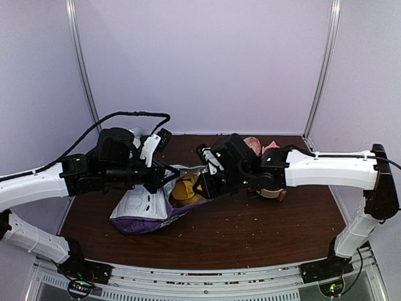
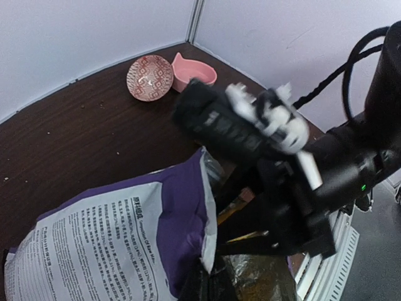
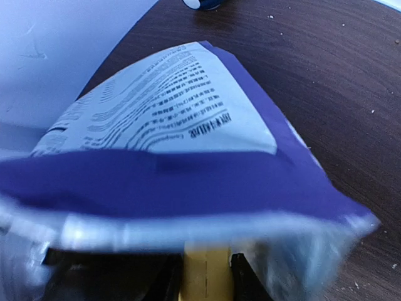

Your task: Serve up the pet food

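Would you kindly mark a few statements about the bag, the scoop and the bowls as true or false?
1. The left gripper is pinching the edge of the bag. True.
2. The right gripper holds the handle of a yellow scoop at the bag's mouth. True.
3. The bag stands upright against the back wall. False: it lies on the table between the two arms, with its mouth end raised.
4. The red patterned bowl is heaped with kibble. False: it looks empty in the left wrist view.
5. The pink bowl sits right beside the red patterned bowl, near the back corner. True.
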